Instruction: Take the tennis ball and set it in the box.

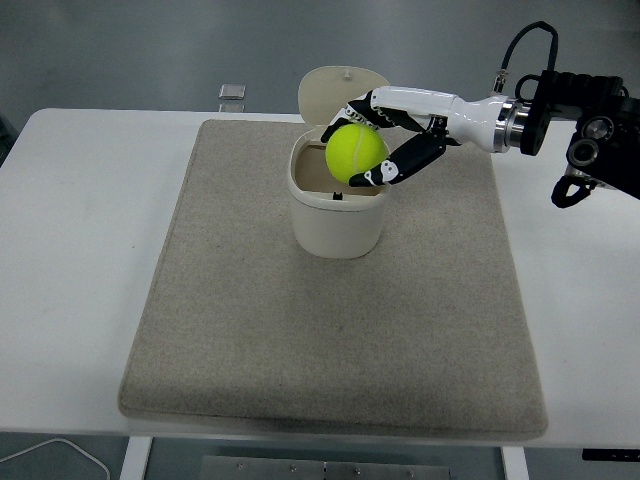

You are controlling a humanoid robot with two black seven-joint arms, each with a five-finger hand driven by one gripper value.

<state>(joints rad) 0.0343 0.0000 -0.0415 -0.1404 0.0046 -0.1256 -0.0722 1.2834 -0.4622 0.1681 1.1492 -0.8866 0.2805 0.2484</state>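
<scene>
A yellow-green tennis ball [356,153] is held in my right hand [372,141], whose fingers curl around it. The hand holds the ball just above the open mouth of a cream box [337,214] that stands on the beige mat [330,320]. The box's lid [338,90] stands open behind it. The ball hides part of the box's inside. The right arm [500,115] reaches in from the right edge. The left arm is out of view.
A small grey object [232,92] shows beyond the white table's far edge, near the mat's far left corner. A white cable [60,452] shows below the table's near left edge.
</scene>
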